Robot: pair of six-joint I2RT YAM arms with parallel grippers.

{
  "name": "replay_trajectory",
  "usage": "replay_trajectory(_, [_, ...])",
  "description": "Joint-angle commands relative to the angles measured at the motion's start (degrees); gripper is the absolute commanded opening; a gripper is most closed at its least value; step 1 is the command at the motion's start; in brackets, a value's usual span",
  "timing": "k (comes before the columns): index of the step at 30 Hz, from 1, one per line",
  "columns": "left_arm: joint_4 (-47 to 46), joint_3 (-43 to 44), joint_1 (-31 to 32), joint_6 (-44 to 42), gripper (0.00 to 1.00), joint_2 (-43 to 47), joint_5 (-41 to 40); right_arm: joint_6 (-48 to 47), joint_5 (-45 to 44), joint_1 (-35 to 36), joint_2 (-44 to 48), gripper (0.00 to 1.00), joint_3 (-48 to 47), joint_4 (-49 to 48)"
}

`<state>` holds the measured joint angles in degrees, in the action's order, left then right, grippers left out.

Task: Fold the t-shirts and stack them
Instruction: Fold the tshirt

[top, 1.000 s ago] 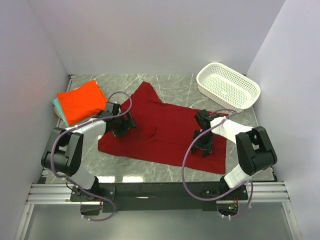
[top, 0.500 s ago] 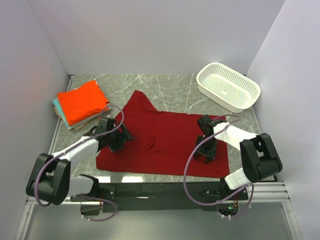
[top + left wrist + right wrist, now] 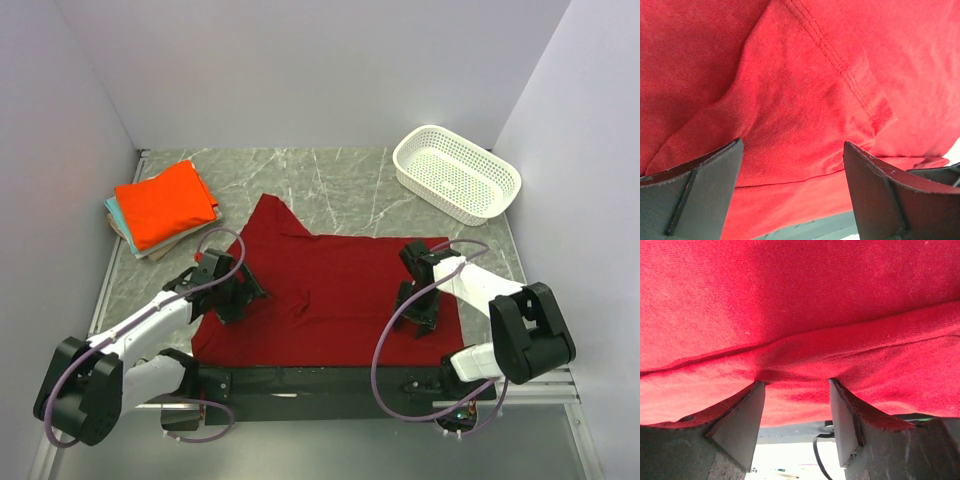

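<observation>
Your left pincer (image 3: 792,145) stands wide, tips pressed into the red shirt (image 3: 335,295). Your right pincer (image 3: 796,382) sits narrower, astride a ridge of cloth, though you can't tell if it truly grips. Only the overhead shows the shirt spread along the table's (image 3: 340,180) near edge, well apart from the orange shirt (image 3: 163,203).

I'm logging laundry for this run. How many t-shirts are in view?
4. The crimson red shirt lies spread mid-table; at far left the orange shirt tops a folded stack over the teal shirt and the tan shirt. Others could hide within that stack.
</observation>
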<state>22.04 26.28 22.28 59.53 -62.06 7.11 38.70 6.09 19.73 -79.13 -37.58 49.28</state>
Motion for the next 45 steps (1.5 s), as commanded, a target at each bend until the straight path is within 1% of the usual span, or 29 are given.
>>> replay_trajectory(1, [8.54, -1.85, 2.24, 2.17, 0.89, 1.41, -4.91, 0.15, -3.01, -0.04, 0.64, 0.62, 1.90, 2.23])
replay_trajectory(6, [11.17, -0.36, 2.94, 2.96, 0.89, 2.56, -6.41, 0.06, -3.27, -0.13, 1.35, 0.62, 0.41, 3.63])
replay_trajectory(8, [12.93, 1.04, 2.94, 2.96, 0.90, 4.14, -6.94, 0.15, -3.80, -0.04, 2.22, 0.62, -1.52, 4.94])
replay_trajectory(11, [13.73, 4.28, 2.94, 2.26, 0.91, 4.67, -8.78, 0.15, -4.59, -0.04, 3.10, 0.62, -5.56, 7.31])
replay_trajectory(15, [14.08, 10.09, 2.94, 0.24, 0.93, 1.34, -9.05, -0.55, -6.00, -0.48, 3.28, 0.62, -13.45, 10.48])
replay_trajectory(16, [14.17, 11.41, 2.94, -0.63, 0.93, 0.63, -9.22, -0.90, -8.26, -0.65, 2.94, 0.62, -14.70, 11.10])
replay_trajectory(20, [13.82, 18.34, 2.85, -3.45, 0.95, -2.18, -10.45, -4.41, -10.30, -4.60, 1.44, 0.62, -19.80, 11.55])
replay_trajectory(21, [13.47, 19.32, 2.68, -3.98, 0.95, -3.49, -10.45, -5.12, -10.48, -6.96, 1.09, 0.62, -21.55, 11.20])
replay_trajectory(25, [11.72, 23.02, 1.45, -7.05, 0.95, -6.04, -8.70, -8.81, -12.67, -12.41, -0.23, 0.61, -25.34, 5.85])
replay_trajectory(26, [11.27, 23.98, 1.27, -7.49, 0.95, -6.31, -8.35, -10.03, -13.98, -12.87, -0.15, 0.59, -25.78, 2.00])
replay_trajectory(27, [10.83, 24.25, 0.92, -7.76, 0.95, -6.40, -8.17, -10.83, -17.30, -13.13, 0.03, 0.59, -25.96, -0.39])
replay_trajectory(28, [10.39, 24.60, 0.66, -8.37, 0.95, -6.49, -7.65, -11.53, -18.29, -13.57, -0.06, 0.58, -25.87, -2.85])
replay_trajectory(29, [9.69, 25.04, 0.40, -8.64, 0.95, -6.40, -7.64, -12.58, -19.26, -14.01, -0.14, 0.57, -25.70, -7.48])
replay_trajectory(31, [9.42, 25.66, -0.75, -9.42, 0.95, -6.14, -7.55, -12.94, -21.90, -15.67, -1.28, 0.56, -25.70, -11.12])
replay_trajectory(35, [10.21, 27.50, -3.03, -11.18, 0.95, -5.88, -7.64, -12.86, -25.24, -18.23, -7.34, 0.45, -26.93, -16.82])
replay_trajectory(38, [9.95, 27.86, -4.53, -12.15, 0.96, -5.35, -6.86, -14.08, -25.69, -19.37, -10.24, 0.43, -26.14, -21.92])
replay_trajectory(42, [9.60, 28.73, -6.02, -12.42, 0.96, -5.44, -6.50, -14.26, -23.67, -22.09, -14.90, 0.41, -27.72, -24.84])
replay_trajectory(45, [9.42, 28.91, -6.46, -12.51, 0.96, -5.87, -5.97, -14.61, -22.26, -22.19, -18.15, 0.41, -28.68, -26.60])
